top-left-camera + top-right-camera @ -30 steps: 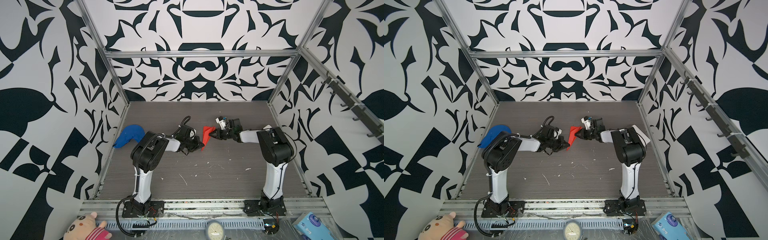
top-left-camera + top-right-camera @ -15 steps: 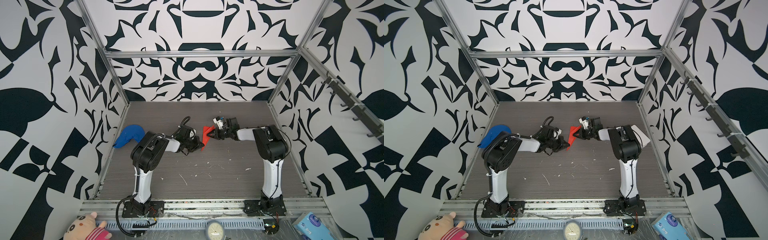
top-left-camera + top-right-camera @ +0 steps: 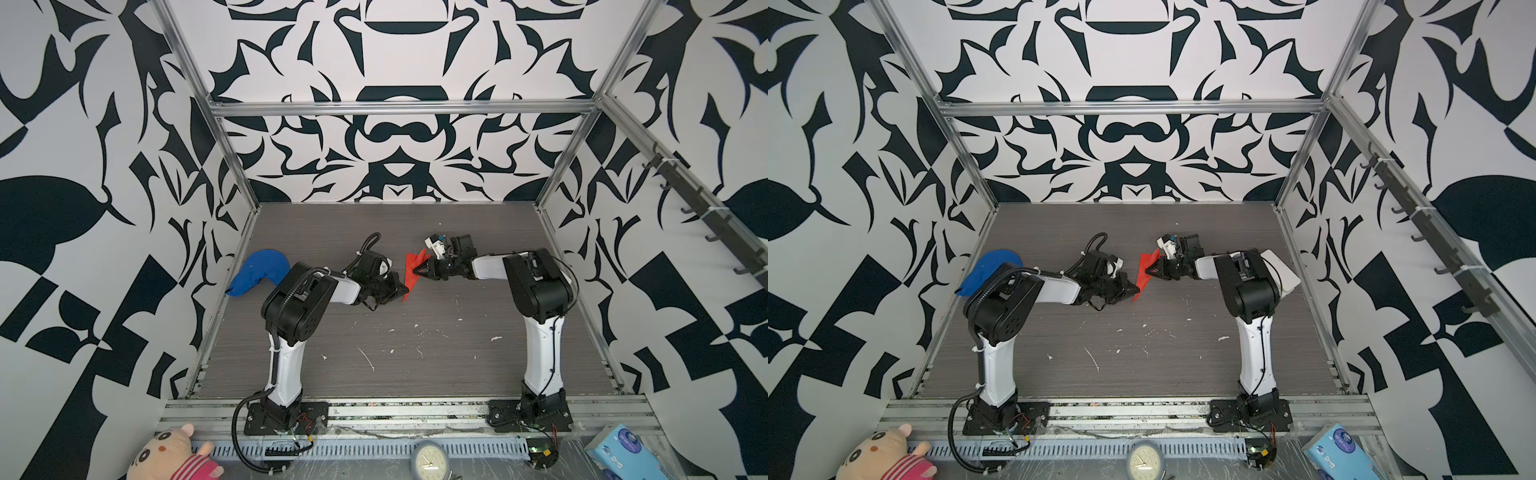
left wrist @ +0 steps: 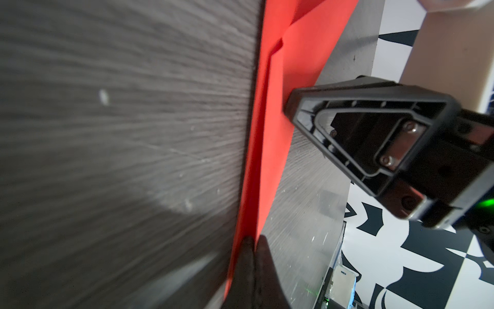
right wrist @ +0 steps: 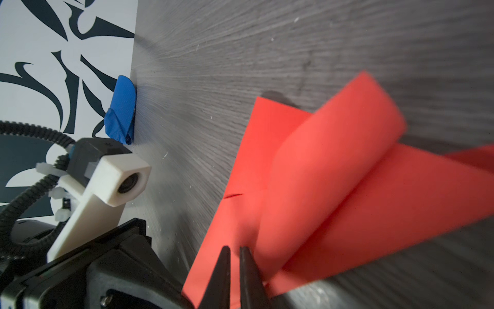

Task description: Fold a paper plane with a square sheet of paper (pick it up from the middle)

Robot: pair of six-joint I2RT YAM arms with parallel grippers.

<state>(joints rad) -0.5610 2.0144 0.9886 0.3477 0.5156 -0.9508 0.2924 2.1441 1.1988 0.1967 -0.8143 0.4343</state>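
Left hand (image 4: 253, 240) clamped on red paper (image 4: 270, 120); right hand (image 5: 234, 249) seemingly pinching it; curled flap (image 5: 334, 160): right wrist only.

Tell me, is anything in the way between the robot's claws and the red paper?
Nothing visible. The left gripper is shut on the red paper at its end, and the right gripper pinches its edge.

White arm links (image 3: 286, 365), black joints (image 3: 297, 307), corrugated black cable (image 5: 32, 128), black triangular fingers (image 4: 302, 109).
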